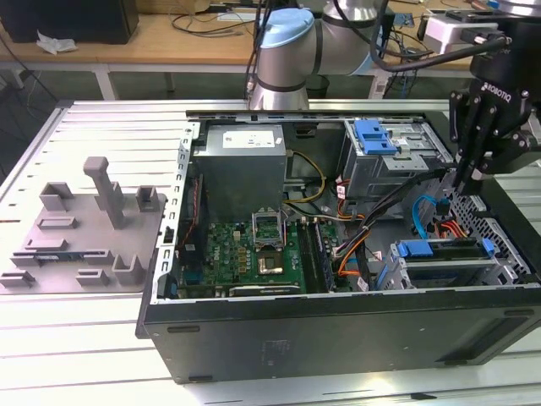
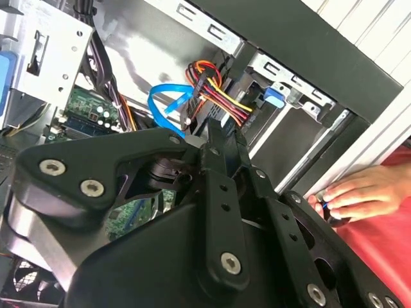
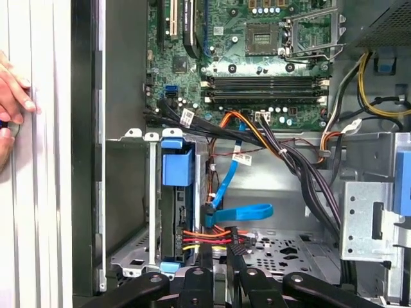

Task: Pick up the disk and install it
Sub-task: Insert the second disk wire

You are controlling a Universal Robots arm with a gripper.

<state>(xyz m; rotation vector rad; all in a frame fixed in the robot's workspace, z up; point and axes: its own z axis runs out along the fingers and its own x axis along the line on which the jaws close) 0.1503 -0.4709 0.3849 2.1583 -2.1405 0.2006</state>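
Exterior view: the hand (image 1: 463,179) is hanging over the open computer case (image 1: 338,326), fingers pinched narrow and holding nothing, while the disk (image 1: 441,249) is sitting in its bay just below, lying lengthwise along the case's near wall

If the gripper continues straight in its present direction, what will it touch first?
Probably the bundle of red, yellow and orange cables just ahead of the gripper, beside the drive cage; depth is unclear.

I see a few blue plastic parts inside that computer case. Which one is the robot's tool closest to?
The blue bracket on the drive bay at the exterior view's lower right, just under the tool. The other blue latch sits farther back on the grey metal cage.
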